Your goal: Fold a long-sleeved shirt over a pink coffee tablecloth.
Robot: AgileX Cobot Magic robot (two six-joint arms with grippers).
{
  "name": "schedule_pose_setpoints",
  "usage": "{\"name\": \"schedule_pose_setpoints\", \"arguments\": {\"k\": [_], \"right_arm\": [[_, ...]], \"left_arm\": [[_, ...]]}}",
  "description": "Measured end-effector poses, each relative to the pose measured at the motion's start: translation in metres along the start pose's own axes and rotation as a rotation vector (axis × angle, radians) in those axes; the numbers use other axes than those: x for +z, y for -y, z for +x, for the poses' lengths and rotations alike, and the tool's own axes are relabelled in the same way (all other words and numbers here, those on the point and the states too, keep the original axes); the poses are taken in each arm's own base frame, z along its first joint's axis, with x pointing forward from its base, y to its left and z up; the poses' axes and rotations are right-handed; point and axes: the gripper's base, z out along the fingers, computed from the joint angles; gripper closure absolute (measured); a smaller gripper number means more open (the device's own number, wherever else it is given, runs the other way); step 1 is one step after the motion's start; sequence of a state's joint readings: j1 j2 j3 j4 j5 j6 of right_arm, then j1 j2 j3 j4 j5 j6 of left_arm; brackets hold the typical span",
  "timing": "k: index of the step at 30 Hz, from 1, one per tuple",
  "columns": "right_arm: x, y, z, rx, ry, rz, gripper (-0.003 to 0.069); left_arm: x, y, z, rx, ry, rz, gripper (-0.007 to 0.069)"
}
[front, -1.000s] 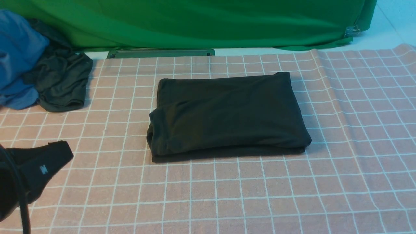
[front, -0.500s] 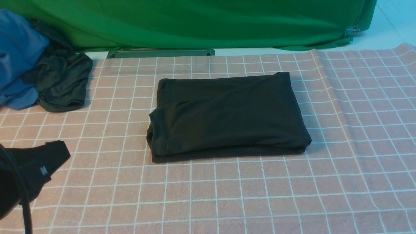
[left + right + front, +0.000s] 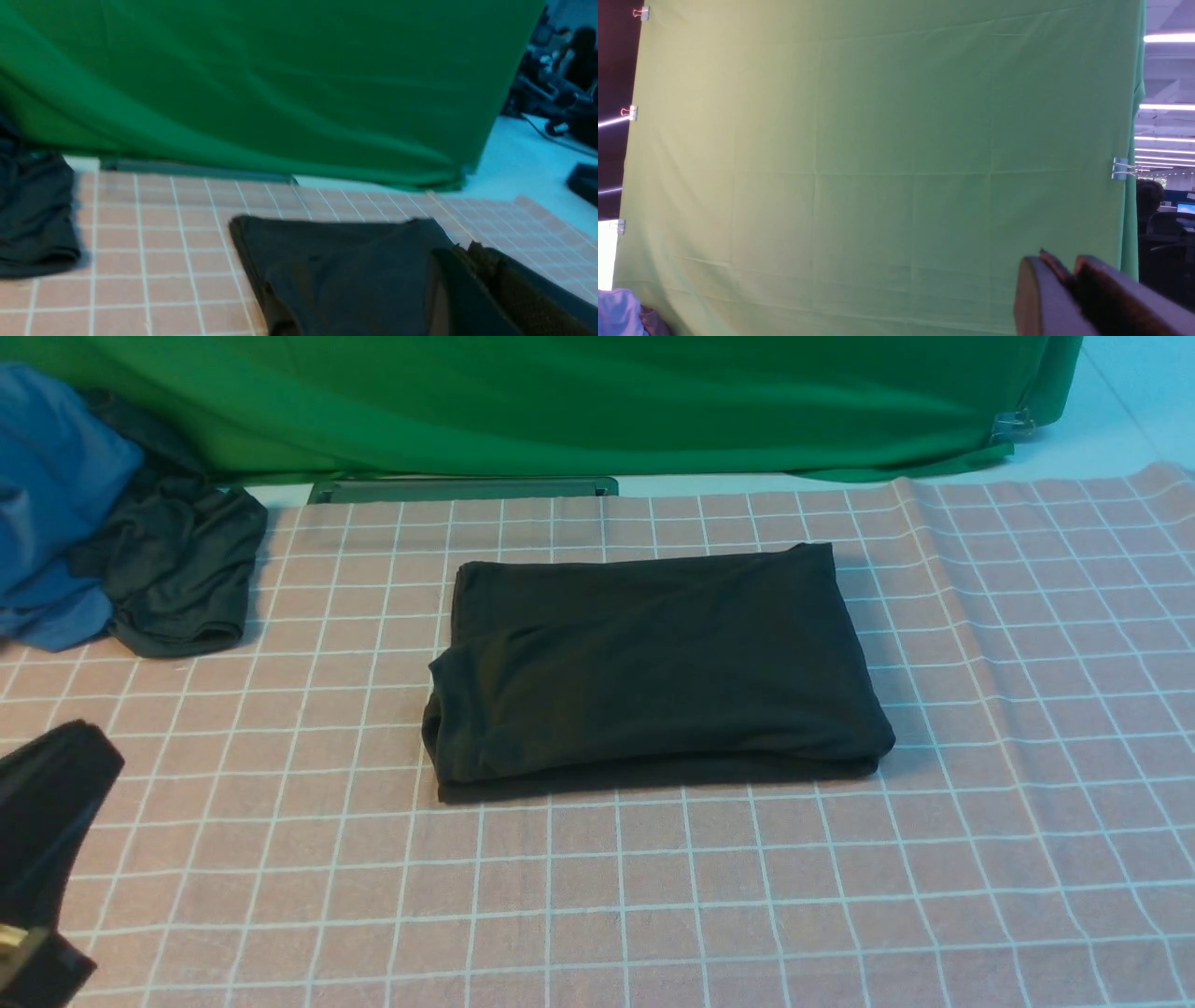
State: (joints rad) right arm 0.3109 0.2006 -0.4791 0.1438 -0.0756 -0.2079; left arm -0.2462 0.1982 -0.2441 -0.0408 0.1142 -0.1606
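The long-sleeved shirt lies folded on the pink coffee tablecloth; the folding looks finished. The left tool is closed and empty; the right tool looks nearly closed and empty, leaving only a retreat.

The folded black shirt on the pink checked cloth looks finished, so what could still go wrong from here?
1. The black long-sleeved shirt bulges unevenly at its left fold, so it might slump open.
2. The left tool is well above the pink grid-lined tablecloth; a low sweep could wrinkle it.
3. The bunched dark grey and blue garments lie nearby and could be snagged.
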Motion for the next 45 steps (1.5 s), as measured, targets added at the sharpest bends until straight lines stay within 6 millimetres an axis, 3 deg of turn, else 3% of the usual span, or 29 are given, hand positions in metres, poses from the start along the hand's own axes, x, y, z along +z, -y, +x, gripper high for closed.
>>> {"name": "schedule_pose_setpoints", "arguments": {"k": [4, 11, 45], "right_arm": [[0.000, 0.000, 0.000, 0.000, 0.000, 0.000, 0.0516], [0.000, 0.000, 0.000, 0.000, -0.001, 0.000, 0.0515], [0.001, 0.000, 0.001, 0.000, -0.004, 0.000, 0.0461]], "left_arm": [[-0.009, -0.017, 0.046, -0.002, 0.088, -0.111, 0.0611], [-0.014, -0.028, 0.075, -0.031, -0.082, -0.241, 0.0611], [-0.015, -0.029, 0.080, -0.042, -0.127, -0.251, 0.0611]]}}
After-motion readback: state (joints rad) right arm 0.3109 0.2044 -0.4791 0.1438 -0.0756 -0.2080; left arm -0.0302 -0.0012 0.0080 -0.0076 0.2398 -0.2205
